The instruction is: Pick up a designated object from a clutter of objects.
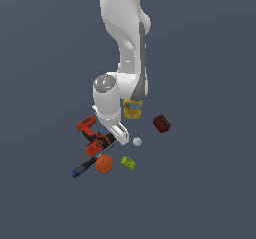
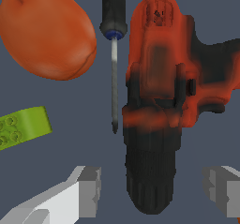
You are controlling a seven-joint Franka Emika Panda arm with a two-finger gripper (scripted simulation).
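Gripper [image 2: 152, 195] is wide open w/ nothing held, fingers [image 2: 86, 190] either side of the red drill's [image 2: 159, 92] black chuck, not touching. Drill lies flat on the floor. Screwdriver [image 2: 114, 54] right beside it, then orange ball [image 2: 47, 33] & green piece [image 2: 21, 127]. Further off: white ball [image 1: 137, 141], yellow bottle [image 1: 132, 109], dark red block [image 1: 161, 123].
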